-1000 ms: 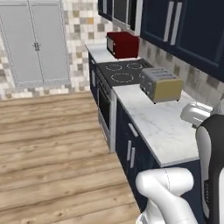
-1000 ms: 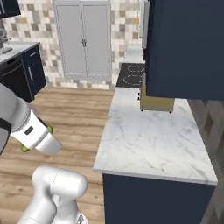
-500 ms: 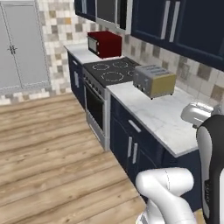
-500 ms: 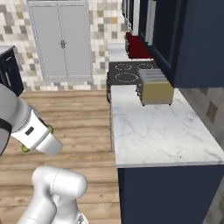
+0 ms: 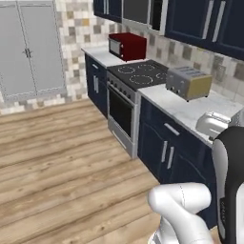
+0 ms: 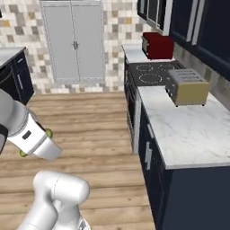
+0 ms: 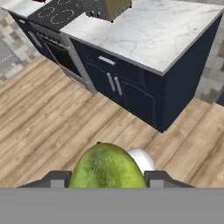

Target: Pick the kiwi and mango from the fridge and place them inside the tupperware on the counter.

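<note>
Clearly no readable writing; gripper (image 7: 107, 183) clamps mango (image 7: 107, 168) (yellow-green).

The white grey-veined marble counter (image 5: 190, 112) over dark navy cabinet fronts carries a boxy silver and tan toaster (image 5: 188, 83); beyond it sit a black stovetop (image 5: 138, 74) and a red microwave (image 5: 127, 46).

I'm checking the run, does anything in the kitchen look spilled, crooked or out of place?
Nothing stands out. The toaster sits upright on the counter, the red microwave is square by the stove, and the mango sits between the gripper's fingers.
</note>
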Available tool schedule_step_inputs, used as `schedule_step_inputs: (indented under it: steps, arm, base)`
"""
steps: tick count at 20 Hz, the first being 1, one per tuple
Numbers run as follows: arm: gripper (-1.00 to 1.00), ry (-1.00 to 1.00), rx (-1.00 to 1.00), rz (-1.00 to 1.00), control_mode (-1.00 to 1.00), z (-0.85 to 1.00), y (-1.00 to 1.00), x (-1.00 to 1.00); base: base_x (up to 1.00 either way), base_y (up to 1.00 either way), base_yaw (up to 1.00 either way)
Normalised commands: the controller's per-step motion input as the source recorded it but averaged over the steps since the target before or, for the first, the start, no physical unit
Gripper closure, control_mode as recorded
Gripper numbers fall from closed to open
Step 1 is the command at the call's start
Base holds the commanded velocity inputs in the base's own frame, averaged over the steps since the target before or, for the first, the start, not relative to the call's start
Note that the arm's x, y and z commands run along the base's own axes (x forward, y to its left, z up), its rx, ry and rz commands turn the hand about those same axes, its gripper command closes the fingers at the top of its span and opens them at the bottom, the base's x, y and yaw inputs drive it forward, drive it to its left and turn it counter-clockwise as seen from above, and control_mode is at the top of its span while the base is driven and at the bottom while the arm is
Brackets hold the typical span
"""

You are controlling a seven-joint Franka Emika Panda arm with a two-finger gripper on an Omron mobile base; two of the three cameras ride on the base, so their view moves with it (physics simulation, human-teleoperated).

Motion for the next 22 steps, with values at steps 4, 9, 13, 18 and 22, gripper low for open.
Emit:
schedule_step_inputs:
  steps: [4, 9, 13, 18, 22]
  arm:
    - [1.00, 0.00, 0.00, 0.00, 1.00, 0.00, 0.00, 0.00]
    - [1.00, 0.00, 0.00, 0.00, 1.00, 0.00, 0.00, 0.00]
    - [1.00, 0.00, 0.00, 0.00, 1.00, 0.00, 0.00, 0.00]
    - [1.00, 0.00, 0.00, 0.00, 1.00, 0.00, 0.00, 0.00]
    - [1.00, 0.00, 0.00, 0.00, 1.00, 0.00, 0.00, 0.00]
  base:
    - [-0.03, 0.69, 0.36]
    - [0.00, 0.63, 0.36]
    - [0.16, 0.36, 0.19]
    - [0.35, 0.19, 0.05]
    - [0.34, 0.17, 0.06]
